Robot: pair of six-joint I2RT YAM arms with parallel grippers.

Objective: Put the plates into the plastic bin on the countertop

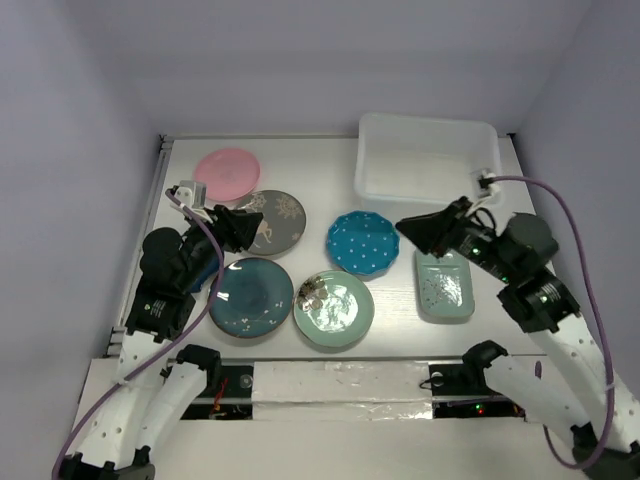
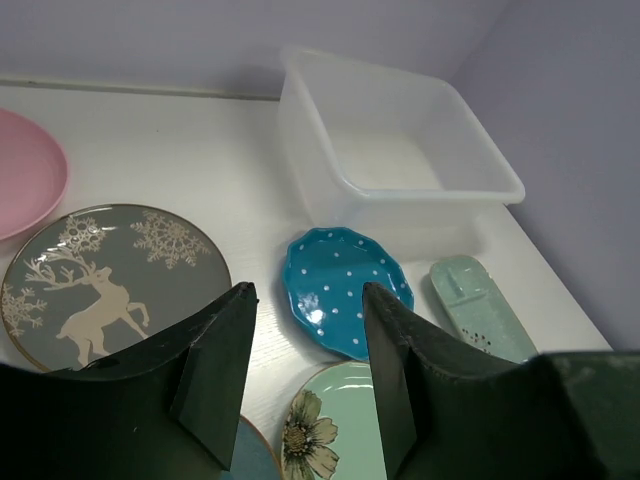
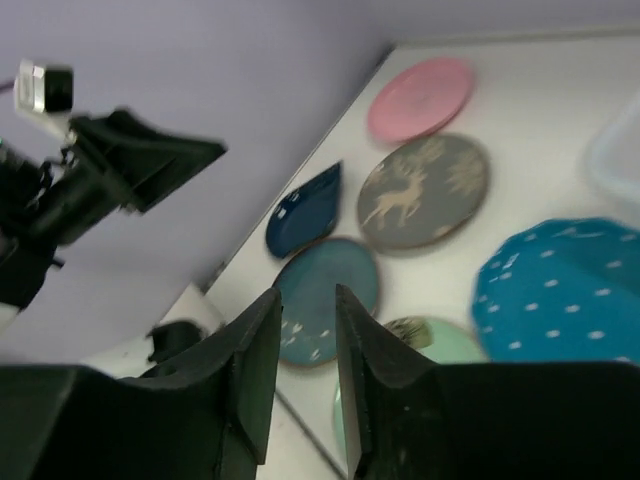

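Seven plates lie on the white countertop point(image 1: 310, 165): pink round point(image 1: 228, 172), dark grey deer point(image 1: 272, 222), blue dotted point(image 1: 362, 243), dark teal point(image 1: 250, 295), navy, pale green flowered point(image 1: 334, 309) and pale green rectangular point(image 1: 444, 285). The translucent plastic bin point(image 1: 428, 160) stands empty at the back right. My left gripper point(image 1: 240, 228) hovers open and empty over the deer plate's left edge. In the left wrist view its fingertips frame the blue plate point(image 2: 340, 270). My right gripper point(image 1: 410, 228) hovers empty between the blue and rectangular plates, jaws a little apart. The right wrist view looks past them at the teal plate point(image 3: 330, 262).
Pale lavender walls close in the left, back and right sides. A metal strip point(image 1: 340, 380) runs along the near table edge, by the arm bases. The bin's near wall point(image 2: 420, 195) stands just behind the blue plate. A purple cable point(image 1: 570, 215) loops off the right arm.
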